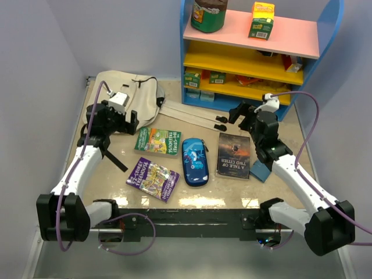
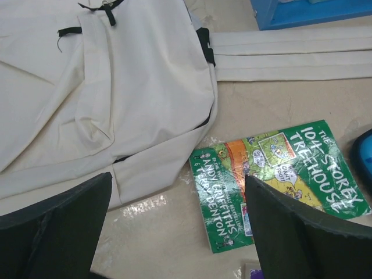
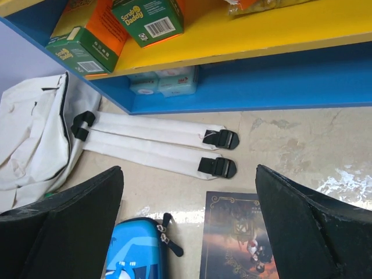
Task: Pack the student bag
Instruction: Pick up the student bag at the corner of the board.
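Nearest the arms, a glossy purple paperback (image 1: 153,178), a blue zip pencil case (image 1: 195,161), a green paperback (image 1: 158,141) and a dark-covered book (image 1: 234,155) lie unpacked on the table (image 1: 226,192). The bag likely needs opening first, so pinch a single layer of cloth at its mouth. The left pincer (image 2: 177,195) and right pincer (image 3: 189,174) both stand wide apart and empty. The large soft beige canvas student bag (image 1: 125,96) lies flat at the far left, just ahead of the left pincer and well apart from the right.
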### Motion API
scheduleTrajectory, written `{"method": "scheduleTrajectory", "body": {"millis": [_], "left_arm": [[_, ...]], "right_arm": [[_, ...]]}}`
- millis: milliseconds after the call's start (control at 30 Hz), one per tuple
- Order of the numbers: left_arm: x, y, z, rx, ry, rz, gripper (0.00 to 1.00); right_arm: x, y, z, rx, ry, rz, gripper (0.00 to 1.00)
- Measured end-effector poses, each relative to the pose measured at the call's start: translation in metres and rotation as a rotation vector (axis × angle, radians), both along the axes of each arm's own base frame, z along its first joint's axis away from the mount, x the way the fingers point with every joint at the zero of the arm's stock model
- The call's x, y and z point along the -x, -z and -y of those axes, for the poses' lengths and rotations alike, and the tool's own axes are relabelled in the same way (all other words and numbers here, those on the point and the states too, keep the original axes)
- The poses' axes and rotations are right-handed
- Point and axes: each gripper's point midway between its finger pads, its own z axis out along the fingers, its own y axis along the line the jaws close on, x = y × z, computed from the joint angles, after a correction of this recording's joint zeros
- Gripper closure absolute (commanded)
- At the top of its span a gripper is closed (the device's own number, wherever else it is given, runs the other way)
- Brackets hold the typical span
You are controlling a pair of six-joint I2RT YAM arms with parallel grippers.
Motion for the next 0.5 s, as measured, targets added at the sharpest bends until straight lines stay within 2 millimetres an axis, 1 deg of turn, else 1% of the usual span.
{"method": "scheduleTrajectory", "body": {"millis": [100,200,267,333,433,500], "left_arm": [[-0.01,0.01,-0.002,-0.002,-0.013,-0.028,0.0],[-0.03,0.022,-0.003,-0.009,-0.038,-0.05,0.0],[-0.041,0.033,-0.002,-0.01,-0.051,-0.07,0.0],[-0.054,0.048,-0.001,-0.006,-0.065,-0.104,0.0],[-0.074,0.067,0.003,-0.003,-0.079,-0.148,0.0],[-0.083,0.075,0.006,-0.012,-0.081,-0.161,0.0]], "right_arm": [[0.004,-0.004,0.001,0.012,-0.005,0.01,0.01],[0.014,-0.014,0.005,0.01,-0.009,0.054,0.01],[0.019,-0.022,0.007,0.01,-0.011,0.081,0.01],[0.02,-0.027,0.007,0.011,-0.013,0.098,0.01],[0.02,-0.024,0.003,0.026,-0.027,0.098,0.01],[0.022,-0.02,-0.001,0.037,-0.042,0.093,0.01]]}}
